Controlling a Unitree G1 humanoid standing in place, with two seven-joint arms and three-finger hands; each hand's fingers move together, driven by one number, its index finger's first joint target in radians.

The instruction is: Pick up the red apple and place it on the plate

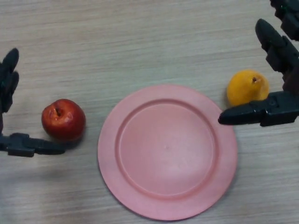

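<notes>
A red apple (pixel 63 119) stands on the wooden table, stem up, just left of a pink plate (pixel 140 186). The plate lies bare in the middle of the view. My left hand (pixel 9 84) is open at the left edge, its fingers above-left of the apple and its thumb (pixel 32 145) below-left of it, close to the apple's base. My right hand (pixel 280 46) is open at the right edge, its thumb (pixel 257 113) reaching over the plate's right rim.
An orange fruit (pixel 247 87) sits on the table right of the plate, between my right hand's fingers and thumb, untouched. The wooden table (pixel 140 42) stretches beyond the plate.
</notes>
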